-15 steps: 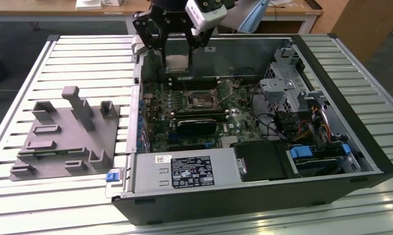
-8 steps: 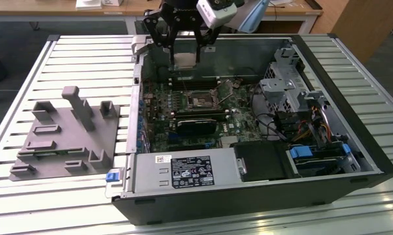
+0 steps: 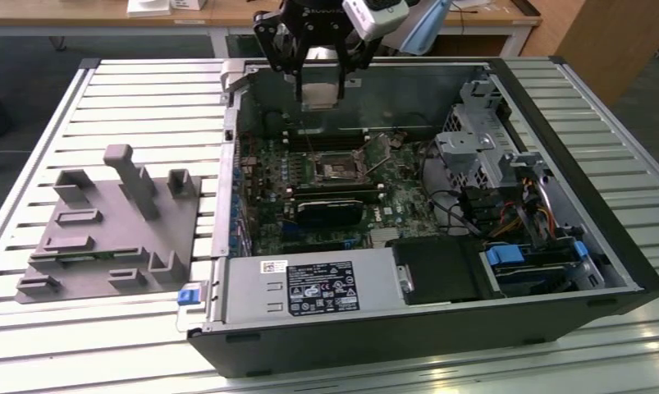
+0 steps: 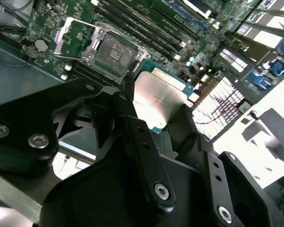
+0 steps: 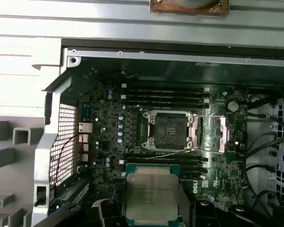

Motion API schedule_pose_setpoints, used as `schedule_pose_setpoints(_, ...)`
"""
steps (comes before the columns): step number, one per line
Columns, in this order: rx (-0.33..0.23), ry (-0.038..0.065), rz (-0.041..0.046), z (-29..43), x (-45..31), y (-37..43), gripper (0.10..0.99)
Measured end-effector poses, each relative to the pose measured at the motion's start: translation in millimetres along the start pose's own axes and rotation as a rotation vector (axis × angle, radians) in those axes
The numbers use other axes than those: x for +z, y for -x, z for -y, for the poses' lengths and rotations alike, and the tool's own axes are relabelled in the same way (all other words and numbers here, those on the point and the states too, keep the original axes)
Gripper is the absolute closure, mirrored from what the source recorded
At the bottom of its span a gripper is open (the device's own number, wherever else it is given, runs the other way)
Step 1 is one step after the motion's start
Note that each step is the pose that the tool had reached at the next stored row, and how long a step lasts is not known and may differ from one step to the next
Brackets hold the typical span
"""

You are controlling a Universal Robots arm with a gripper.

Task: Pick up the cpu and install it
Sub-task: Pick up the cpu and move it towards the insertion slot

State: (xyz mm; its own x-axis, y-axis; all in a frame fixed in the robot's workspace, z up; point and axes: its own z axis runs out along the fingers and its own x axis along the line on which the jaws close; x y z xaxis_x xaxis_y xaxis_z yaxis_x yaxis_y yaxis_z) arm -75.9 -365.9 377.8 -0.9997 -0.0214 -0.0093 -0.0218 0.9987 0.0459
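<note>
The jaws grip the cpu [image 5: 151, 196] by opposite edges as the gripper [image 4: 156, 93] hangs above the open case [image 3: 417, 338]; light, stiff, likely fragile underneath.

The cpu [image 5: 150, 195] has a smooth silvery metal top; the fixture [image 3: 110, 246] is matt grey plastic; the worktop [image 3: 143, 90] is ribbed pale metal.

Silver over green
We see the cpu [image 5: 150, 195] pale silver, rimmed in what looks teal; the motherboard [image 5: 231, 166] is dark green.
</note>
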Motion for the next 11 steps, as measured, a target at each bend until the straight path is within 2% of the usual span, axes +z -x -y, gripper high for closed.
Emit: schedule_pose_setpoints(11,0.000,0.000,0.0000,-16.0,1.3,22.8,0.553)
